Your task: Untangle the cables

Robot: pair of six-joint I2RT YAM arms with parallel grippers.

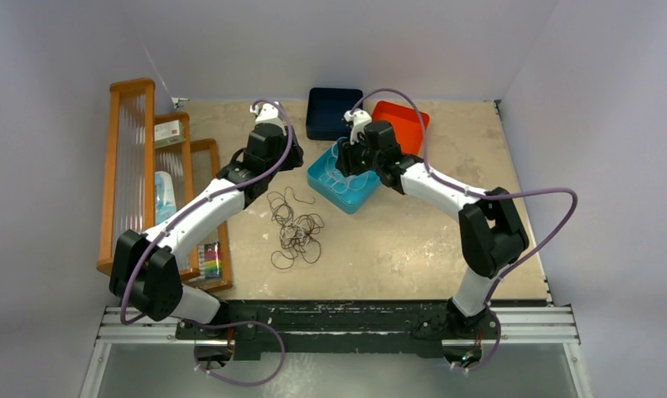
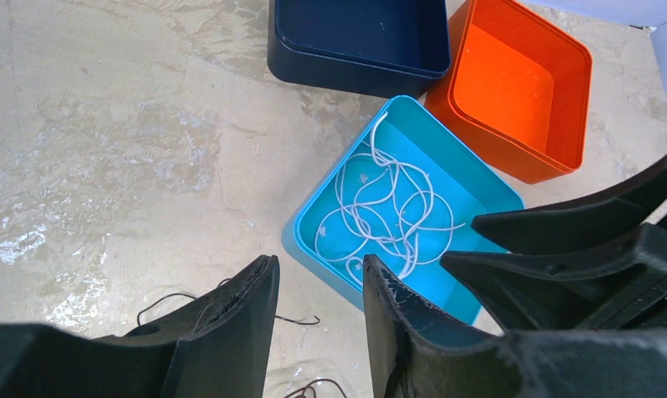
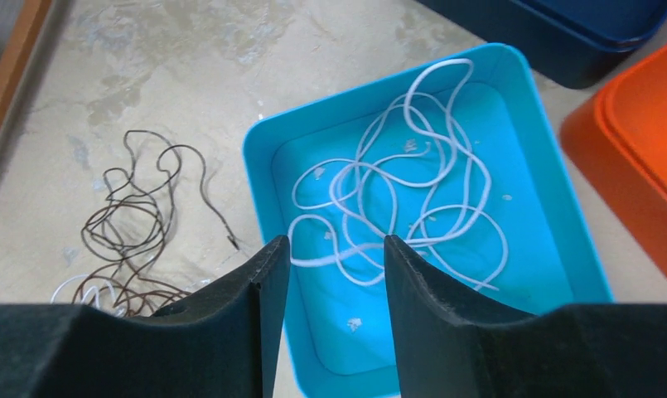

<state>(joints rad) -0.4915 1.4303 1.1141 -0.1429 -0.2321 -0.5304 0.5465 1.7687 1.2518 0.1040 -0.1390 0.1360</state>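
Observation:
A loose tangle of dark brown-black cables (image 1: 295, 232) lies on the table between the arms; it also shows in the right wrist view (image 3: 131, 232), with a bit of white wire (image 3: 65, 287) at its edge. Several white cables (image 3: 396, 199) lie looped inside a cyan tray (image 1: 359, 197), also seen from the left wrist (image 2: 388, 207). My right gripper (image 3: 336, 245) hangs open just above the tray, nothing between its fingers. My left gripper (image 2: 317, 272) is open and empty, over the table left of the tray (image 1: 290, 159).
A navy box (image 1: 330, 113) and an orange tray (image 1: 403, 124) stand behind the cyan tray. A wooden rack (image 1: 131, 166) holding small items runs along the table's left side. The right gripper's fingers (image 2: 562, 240) show at the right of the left wrist view.

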